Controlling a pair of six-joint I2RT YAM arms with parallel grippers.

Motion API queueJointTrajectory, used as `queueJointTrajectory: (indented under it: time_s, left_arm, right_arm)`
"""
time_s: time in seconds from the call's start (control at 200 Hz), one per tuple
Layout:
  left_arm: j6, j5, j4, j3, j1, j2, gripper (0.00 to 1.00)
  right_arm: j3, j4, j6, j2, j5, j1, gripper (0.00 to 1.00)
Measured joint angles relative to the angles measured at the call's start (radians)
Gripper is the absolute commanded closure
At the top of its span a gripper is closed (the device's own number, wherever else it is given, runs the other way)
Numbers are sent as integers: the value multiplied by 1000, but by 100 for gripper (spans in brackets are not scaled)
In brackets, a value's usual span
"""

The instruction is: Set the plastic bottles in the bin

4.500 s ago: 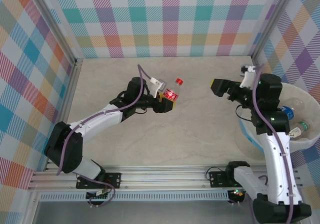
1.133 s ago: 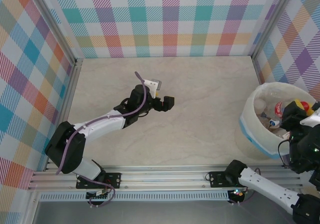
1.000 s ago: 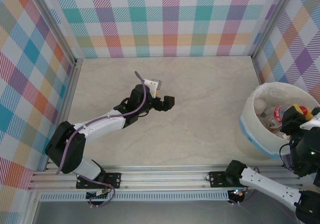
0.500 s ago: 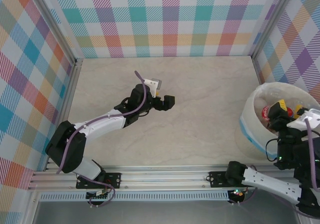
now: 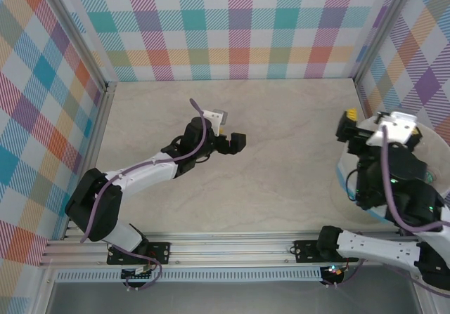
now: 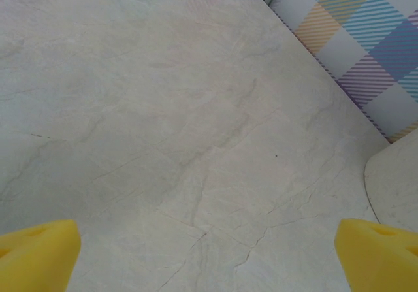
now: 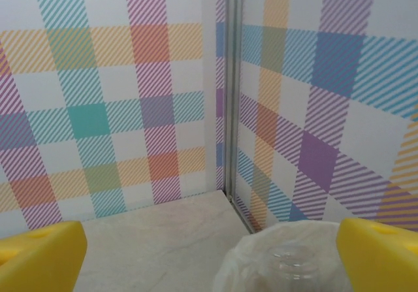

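1. The right gripper [image 5: 354, 127] hung over the left rim of the bin [image 5: 342, 174], with its jaws spread wide and nothing between them.
2. The left gripper [image 5: 236, 142] was well above the middle of the table [image 6: 196, 142], well apart from the bin. It was also wide open and empty.
3. One clear bottle [image 7: 290, 266] lay inside the bin, just below and ahead of the right gripper. Its long axis could not be told.
4. Judgement: the right arm was much the nearer to the bin, and any further bottle would have to be found first.
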Motion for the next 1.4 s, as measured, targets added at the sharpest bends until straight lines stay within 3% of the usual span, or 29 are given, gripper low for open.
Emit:
queueJointTrajectory:
  time_s: [0.16, 0.435, 0.69, 0.8, 0.9, 0.98, 1.13, 1.4]
  left_arm:
    - [-24, -45, -24, 0, 21, -8, 0]
    - [-62, -201, -86, -62, 102, -161, 0]
    - [-18, -465, -146, -208, 285, -353, 0]
    - [27, -602, -147, -259, 375, -367, 0]
    - [68, -654, -142, -303, 465, -352, 0]
    - [97, -642, -127, -332, 531, -319, 0]
    - [130, -515, -43, -383, 615, -209, 0]
    - [221, -253, 195, -396, 634, 31, 0]
  right_arm:
    - [23, 77, 37, 209, -220, -47, 0]
    - [48, 191, 208, 606, -795, -344, 0]
    - [-115, 331, 262, 665, -1064, -595, 0]
    - [-239, 378, 248, 682, -1165, -725, 0]
    - [-365, 421, 218, 705, -1262, -838, 0]
    - [-468, 457, 187, 706, -1331, -904, 0]
    - [-569, 485, 149, 706, -1410, -975, 0]
    - [-663, 650, 86, 708, -1497, -1030, 0]
